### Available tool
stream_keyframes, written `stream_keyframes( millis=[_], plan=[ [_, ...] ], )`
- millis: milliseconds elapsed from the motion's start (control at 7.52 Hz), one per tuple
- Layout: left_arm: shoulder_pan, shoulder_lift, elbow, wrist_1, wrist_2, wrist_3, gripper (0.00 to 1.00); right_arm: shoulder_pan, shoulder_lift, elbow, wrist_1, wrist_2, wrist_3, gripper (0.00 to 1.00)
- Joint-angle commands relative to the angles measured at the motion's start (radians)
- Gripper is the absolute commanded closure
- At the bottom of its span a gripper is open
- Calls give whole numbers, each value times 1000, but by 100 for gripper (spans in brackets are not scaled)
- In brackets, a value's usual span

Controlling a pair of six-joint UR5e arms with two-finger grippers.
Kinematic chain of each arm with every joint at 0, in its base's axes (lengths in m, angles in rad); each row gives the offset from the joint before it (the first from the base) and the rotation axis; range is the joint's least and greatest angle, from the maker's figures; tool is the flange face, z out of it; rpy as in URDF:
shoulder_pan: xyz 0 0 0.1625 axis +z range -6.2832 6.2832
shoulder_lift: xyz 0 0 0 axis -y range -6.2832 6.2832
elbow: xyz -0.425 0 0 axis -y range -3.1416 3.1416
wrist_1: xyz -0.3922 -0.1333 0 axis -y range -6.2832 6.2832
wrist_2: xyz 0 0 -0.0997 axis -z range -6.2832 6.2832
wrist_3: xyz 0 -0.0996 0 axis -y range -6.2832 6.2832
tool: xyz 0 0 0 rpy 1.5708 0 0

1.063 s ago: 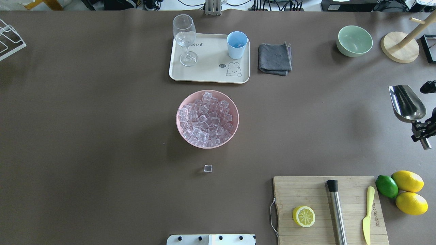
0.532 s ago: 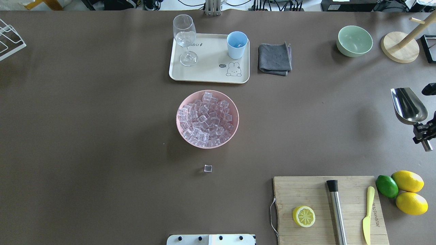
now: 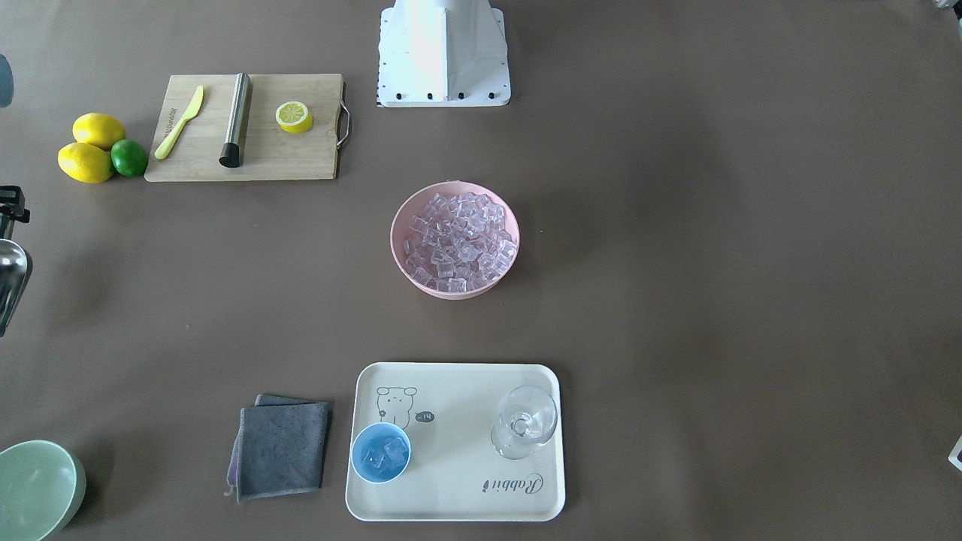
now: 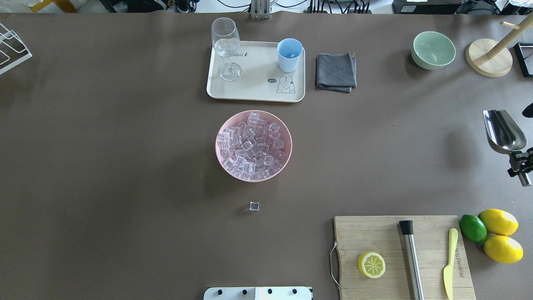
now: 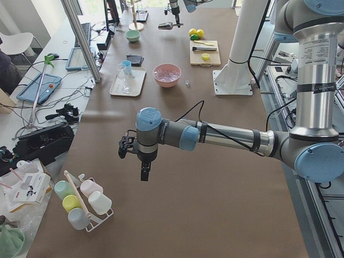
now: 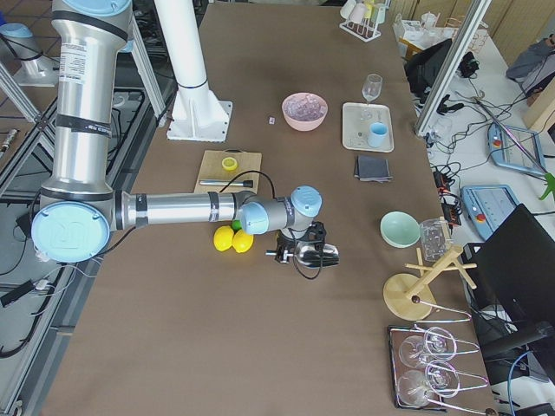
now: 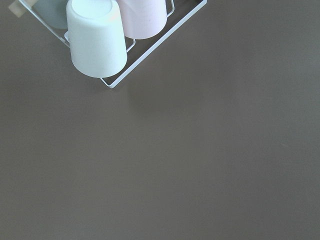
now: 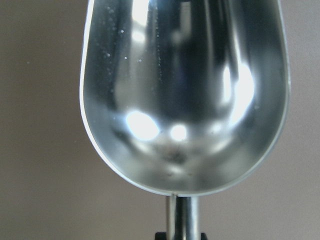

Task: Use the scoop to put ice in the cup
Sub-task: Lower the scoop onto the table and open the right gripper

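The steel scoop (image 4: pixel 504 131) hangs above the table at its right edge, with its trough facing up. My right gripper (image 4: pixel 519 160) is shut on its rod handle. The right wrist view shows the scoop (image 8: pixel 185 95) empty. The ice (image 4: pixel 253 146) fills a pink bowl (image 4: pixel 220 162) at mid-table, and one loose cube (image 4: pixel 254 206) lies on the table nearer the robot. The light-blue cup (image 4: pixel 290 54) stands on a cream tray (image 4: pixel 254 87). The front view shows two cubes inside the cup (image 3: pixel 380 452). My left gripper (image 5: pixel 126 146) shows only in the left side view; I cannot tell if it is open.
A stemmed glass (image 4: pixel 226 46) shares the tray. A grey cloth (image 4: pixel 335 71), a green bowl (image 4: pixel 433 50) and a wooden stand (image 4: pixel 489 58) sit at the back right. A cutting board (image 4: pixel 399 258) with a lemon half, steel cylinder and knife, plus lemons (image 4: pixel 499 233), lies front right. A cup rack (image 7: pixel 100 40) lies under the left wrist.
My right gripper has carried the scoop a little further toward the table's right edge. The bowl, cup and loose cube have not moved.
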Motion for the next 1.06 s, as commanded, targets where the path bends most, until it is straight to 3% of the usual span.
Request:
stream_keyframes(
  millis=[0, 133, 532, 930],
  plan=[
    [1, -1, 3, 1, 0, 0, 1, 26, 0, -16, 2, 4, -1, 23],
    [1, -1, 2, 1, 0, 0, 1, 43, -1, -13, 2, 4, -7, 2],
    [1, -2, 2, -1, 0, 0, 1, 172, -41, 27, -33, 62, -97, 1],
    [2, -4, 3, -1, 0, 0, 1, 341, -36, 126, -373, 49, -396, 1]
  ],
)
